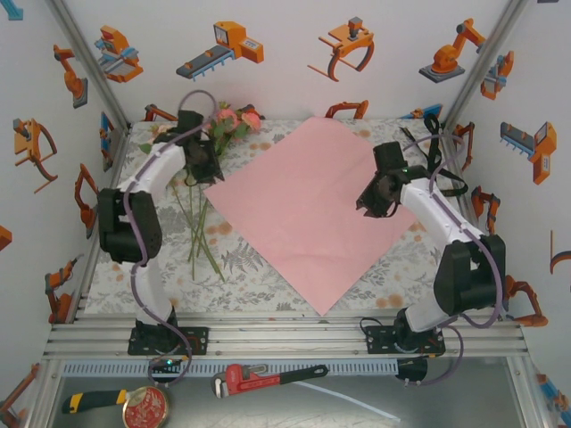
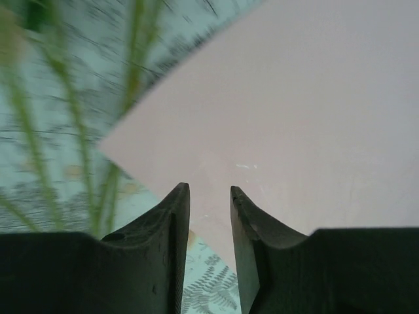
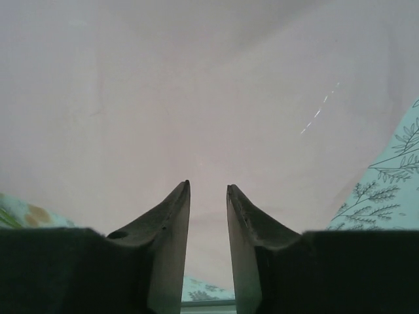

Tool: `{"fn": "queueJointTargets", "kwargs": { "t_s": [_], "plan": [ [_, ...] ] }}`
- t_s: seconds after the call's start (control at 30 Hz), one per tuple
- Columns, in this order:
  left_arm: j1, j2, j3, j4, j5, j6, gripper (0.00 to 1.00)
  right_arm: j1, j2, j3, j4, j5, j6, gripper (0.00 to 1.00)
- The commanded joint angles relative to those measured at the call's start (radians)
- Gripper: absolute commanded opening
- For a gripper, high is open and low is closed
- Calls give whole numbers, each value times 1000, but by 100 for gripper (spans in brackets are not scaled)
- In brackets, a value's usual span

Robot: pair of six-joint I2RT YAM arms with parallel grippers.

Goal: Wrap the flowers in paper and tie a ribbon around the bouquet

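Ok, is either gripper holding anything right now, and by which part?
Nothing is held. The left gripper and right gripper both have their jaws parted and empty, over the large thin pink paper sheet lying flat.

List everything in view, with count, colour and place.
thin rectangular paper sheet: one, pink, mid-table
long-stemmed artificial flowers: one bunch, pink and peach blooms, green stems, far left of table
floral-printed table cover: one, pale, under both
metal pipe wrench: one, red, near ledge
handled tool: one, yellow and black, near-left ledge
round disc: one, red, beside that tool
left gripper: one, black, open, over paper's left corner
right gripper: one, black, open, over paper's right part
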Motion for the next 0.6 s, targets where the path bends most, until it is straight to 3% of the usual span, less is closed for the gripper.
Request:
{"fn": "queueJointTargets", "kwargs": {
  "t_s": [0.0, 0.17, 0.4, 0.57],
  "plan": [
    [98, -14, -25, 18, -79, 22, 34, 29, -24, 33, -73, 44, -9, 38],
    [191, 59, -4, -5, -41, 65, 34, 43, -22, 34, -66, 42, 3, 40],
    [198, 154, 35, -25, 68, 123, 35, 42, -21, 21, -66, 45, 6, 41],
    [197, 206, 50, -60, 62, 119, 36, 43, -22, 12, -67, 41, 7, 42]
  ]
}}
